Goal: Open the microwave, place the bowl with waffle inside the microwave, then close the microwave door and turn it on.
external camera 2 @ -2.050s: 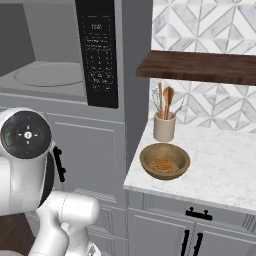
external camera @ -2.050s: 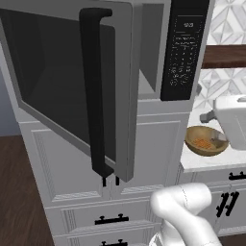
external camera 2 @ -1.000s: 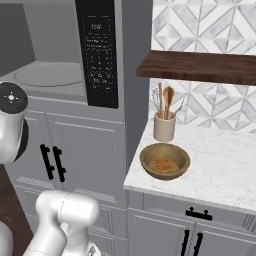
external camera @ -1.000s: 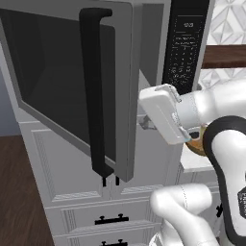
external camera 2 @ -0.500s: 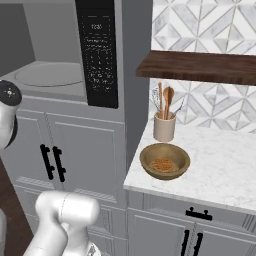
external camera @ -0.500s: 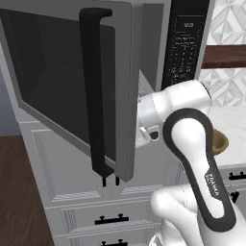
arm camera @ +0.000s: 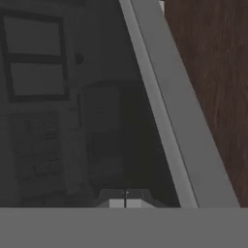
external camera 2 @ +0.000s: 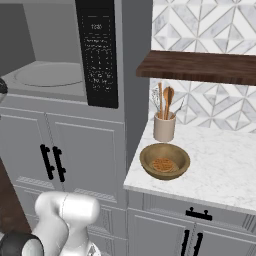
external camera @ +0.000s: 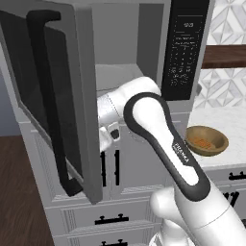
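The microwave [external camera: 120, 72] stands open, its grey cavity and round turntable plate [external camera 2: 47, 75] showing beside the black keypad panel [external camera 2: 100, 55]. The microwave door [external camera: 53, 96] is swung far out to the left, its long black bar handle facing outward. My gripper [external camera: 102, 139] is just behind the door's free edge, at its inner face. In the hand view the gripper [arm camera: 126, 201] is shut on nothing, the dark door glass [arm camera: 72, 121] close in front of it. The bowl with waffle [external camera 2: 165, 161] sits on the white marble counter [external camera 2: 225, 170] to the right of the microwave.
A cream utensil holder [external camera 2: 164, 125] with wooden spoons stands behind the bowl under a dark wooden shelf [external camera 2: 200, 65]. Grey cabinet doors with short black handles [external camera 2: 52, 162] sit below the microwave. Dark wood floor [arm camera: 213, 72] shows past the door's grey frame.
The door has swung wider to the left. My arm has swept left from near the counter to the door's inner side. The bowl has not moved.
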Controlling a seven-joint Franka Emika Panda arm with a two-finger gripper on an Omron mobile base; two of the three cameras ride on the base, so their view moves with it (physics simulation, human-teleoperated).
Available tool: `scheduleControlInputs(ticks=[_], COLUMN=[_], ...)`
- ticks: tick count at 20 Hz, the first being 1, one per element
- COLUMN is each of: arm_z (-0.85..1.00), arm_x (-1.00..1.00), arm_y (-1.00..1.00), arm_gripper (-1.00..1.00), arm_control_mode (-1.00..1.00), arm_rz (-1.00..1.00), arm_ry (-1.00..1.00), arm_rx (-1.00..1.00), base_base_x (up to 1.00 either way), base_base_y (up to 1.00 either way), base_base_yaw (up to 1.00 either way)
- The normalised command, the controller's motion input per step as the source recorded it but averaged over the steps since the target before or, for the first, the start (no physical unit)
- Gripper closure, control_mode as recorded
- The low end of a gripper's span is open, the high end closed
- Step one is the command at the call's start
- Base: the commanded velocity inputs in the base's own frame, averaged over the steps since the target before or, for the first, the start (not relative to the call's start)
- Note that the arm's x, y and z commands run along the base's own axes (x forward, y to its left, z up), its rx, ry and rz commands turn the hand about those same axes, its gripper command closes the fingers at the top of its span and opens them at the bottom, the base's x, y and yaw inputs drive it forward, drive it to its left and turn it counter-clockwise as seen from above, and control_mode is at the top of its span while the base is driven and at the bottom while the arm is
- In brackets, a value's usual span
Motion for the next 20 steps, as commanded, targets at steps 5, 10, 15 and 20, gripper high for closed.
scheduleControlInputs(ticks=[5,10,15,20], arm_z=[-0.03,-0.05,0.00,0.00], arm_x=[0.00,0.00,-0.18,-0.38], arm_y=[0.75,-0.79,-1.00,-1.00], arm_gripper=[1.00,1.00,1.00,1.00], arm_control_mode=[-1.00,-1.00,-1.00,-1.00], arm_rz=[0.22,0.00,-0.14,-0.31], arm_ry=[0.04,-0.09,-0.02,-0.01], arm_rx=[0.01,0.25,0.20,0.00], base_base_x=[0.00,0.00,0.00,0.00], base_base_y=[0.00,0.00,0.00,0.00], base_base_yaw=[0.00,0.00,0.00,0.00])
